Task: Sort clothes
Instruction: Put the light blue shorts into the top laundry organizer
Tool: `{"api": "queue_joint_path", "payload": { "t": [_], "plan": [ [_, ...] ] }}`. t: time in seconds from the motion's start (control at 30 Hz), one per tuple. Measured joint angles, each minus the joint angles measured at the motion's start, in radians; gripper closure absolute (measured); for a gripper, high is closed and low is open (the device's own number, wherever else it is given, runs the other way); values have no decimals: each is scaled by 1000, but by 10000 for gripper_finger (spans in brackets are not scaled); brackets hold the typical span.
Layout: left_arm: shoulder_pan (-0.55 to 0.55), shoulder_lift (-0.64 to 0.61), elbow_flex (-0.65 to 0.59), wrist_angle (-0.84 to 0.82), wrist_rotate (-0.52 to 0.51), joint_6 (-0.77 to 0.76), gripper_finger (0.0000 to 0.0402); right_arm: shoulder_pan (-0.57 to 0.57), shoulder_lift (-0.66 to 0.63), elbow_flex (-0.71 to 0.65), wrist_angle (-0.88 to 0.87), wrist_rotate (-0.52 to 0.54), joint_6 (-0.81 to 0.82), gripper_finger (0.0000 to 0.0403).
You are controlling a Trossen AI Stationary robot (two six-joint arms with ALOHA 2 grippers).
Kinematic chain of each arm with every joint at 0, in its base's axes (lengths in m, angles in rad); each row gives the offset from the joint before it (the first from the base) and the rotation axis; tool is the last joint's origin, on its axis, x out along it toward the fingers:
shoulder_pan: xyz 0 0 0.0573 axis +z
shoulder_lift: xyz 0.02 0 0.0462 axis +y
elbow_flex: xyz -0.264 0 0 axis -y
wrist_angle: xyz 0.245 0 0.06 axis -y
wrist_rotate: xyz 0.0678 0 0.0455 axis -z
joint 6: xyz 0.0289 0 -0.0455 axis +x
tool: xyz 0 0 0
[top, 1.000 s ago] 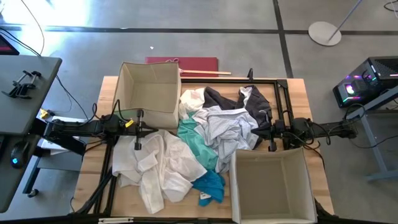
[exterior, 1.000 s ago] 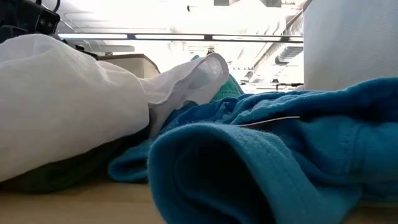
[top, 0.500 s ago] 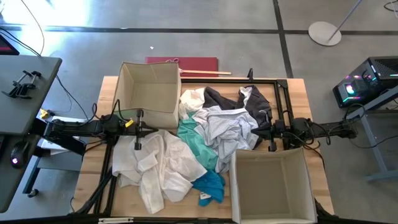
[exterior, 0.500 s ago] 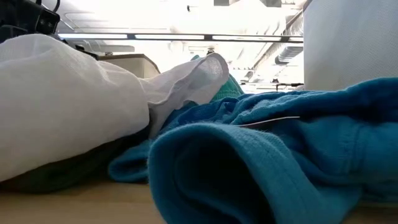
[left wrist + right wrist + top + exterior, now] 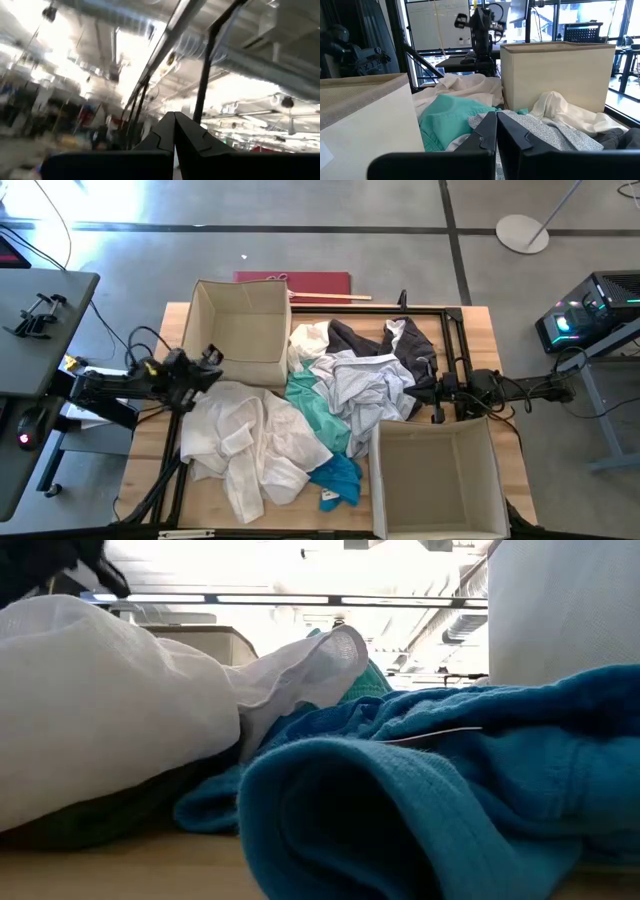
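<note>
We see a wooden table (image 5: 150, 470) from above, with a tangled heap of clothes (image 5: 320, 410) spread across its middle between two beige fabric boxes: one box (image 5: 243, 330) at the far left, the other box (image 5: 437, 478) at the near right, both with nothing in them. In the heap, a white shirt (image 5: 245, 445) lies nearest the left arm, a teal piece (image 5: 315, 415) and a pale grey-blue piece (image 5: 365, 385) sit in the centre, a dark grey piece (image 5: 350, 338) lies at the back, and a bright blue piece (image 5: 335, 477) lies at the near edge. The left claw (image 5: 212, 356) is raised and tilted up just beside the far-left box, above the edge of the white shirt; its wrist camera looks at the ceiling, with the fingers (image 5: 162, 137) pressed together and holding nothing. The right claw (image 5: 437, 412) hovers at the right edge of the heap, its fingers (image 5: 487, 132) also together and empty. We judge that no garment has been sorted yet. The main risk we see is the tangle: the pieces overlap, so a grab at the white shirt could drag the teal one along, or pull cloth off the table edge. The left claw is also close to the box wall and could knock or tip it when it swings down.
</note>
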Motion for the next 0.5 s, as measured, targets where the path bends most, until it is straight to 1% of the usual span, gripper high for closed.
{"api": "queue_joint_path", "payload": {
  "t": [0.07,0.17,0.3,0.37,0.43,0.5],
  "plan": [
    [-19,42,53,-26,0,75,402,0,0,0,0,0,0,402],
    [-36,166,178,-119,-57,163,401,0,0,0,0,0,0,402],
    [-38,382,392,-328,-142,296,401,0,0,0,0,0,0,402],
    [-38,489,499,-448,-165,355,402,0,0,0,0,0,0,402],
    [-39,588,590,-498,-166,367,401,0,0,0,0,0,0,402],
    [-39,669,659,-491,-155,339,402,0,0,0,0,0,0,402]
  ]
}}
